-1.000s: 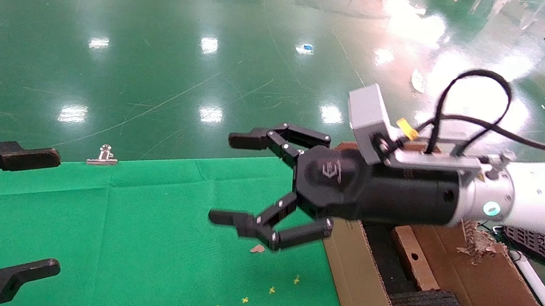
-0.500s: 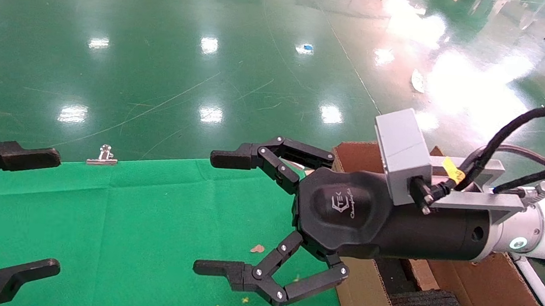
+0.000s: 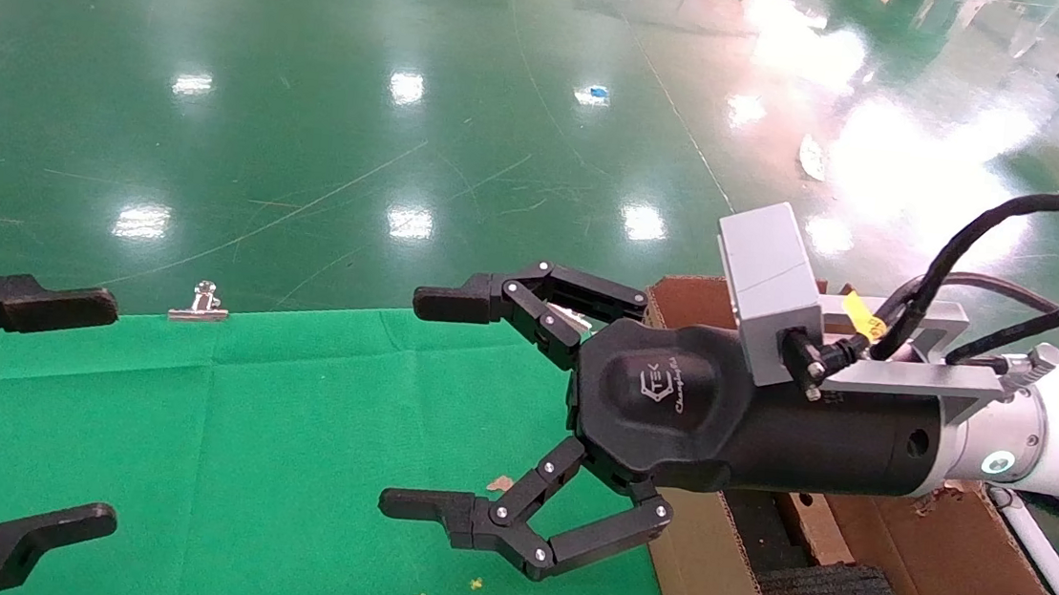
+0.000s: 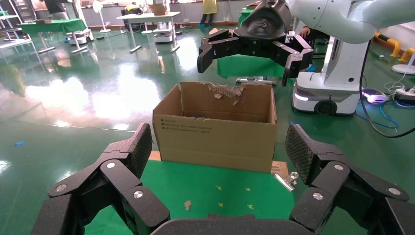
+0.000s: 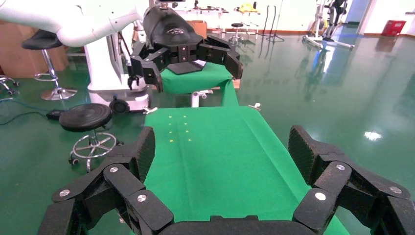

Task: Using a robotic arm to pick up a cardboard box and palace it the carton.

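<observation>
We are holding our right gripper (image 3: 439,405), fingers spread wide and empty, over the green cloth (image 3: 239,445) beside the carton (image 3: 938,563).
The cardboard box (image 3: 814,526) is lying beside the cloth; our left gripper (image 3: 50,409) is waiting wide open.

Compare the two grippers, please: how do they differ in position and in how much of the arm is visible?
The right gripper hangs over the green cloth beside the carton; the left gripper sits at the cloth's left edge. The right one shows its black wrist and white arm; the left one shows only black fingers. Both are open and hold nothing.
</observation>
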